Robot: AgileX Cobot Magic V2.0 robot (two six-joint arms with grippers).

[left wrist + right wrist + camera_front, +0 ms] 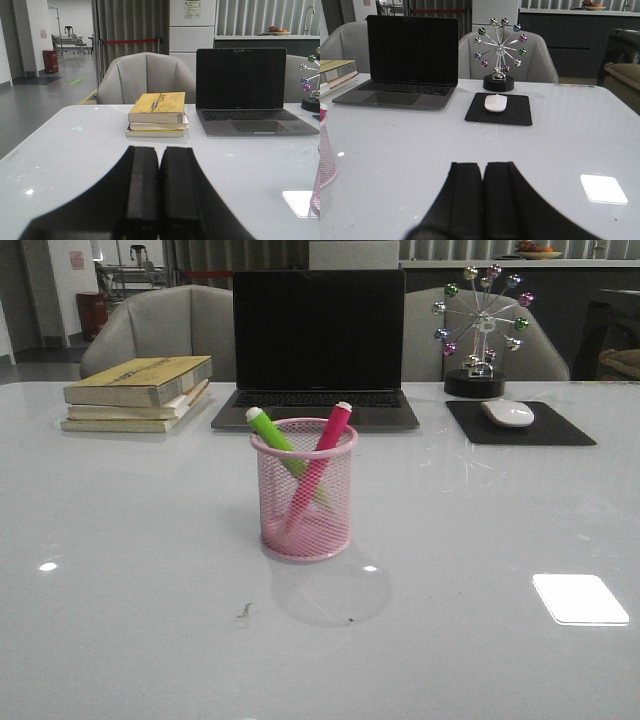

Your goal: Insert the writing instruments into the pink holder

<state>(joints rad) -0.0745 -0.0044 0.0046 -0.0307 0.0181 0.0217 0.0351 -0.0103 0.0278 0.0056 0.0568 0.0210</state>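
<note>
While both pairs of fingers (159, 200) (482, 197) sit pressed together, the green marker (275, 436) and pink marker (325, 445) lean crossed inside the pink holder (304, 490) mid-surface; no writing on the far-left books (140, 392) is legible.

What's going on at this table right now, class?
Nothing is being handled at the moment. Both marker pens, the lime green marker and the magenta marker, already stand crossed inside the pink mesh holder in the middle of the table. The left hand and the right hand are both shut and empty, drawn back from the holder, so the job looks finished.
</note>
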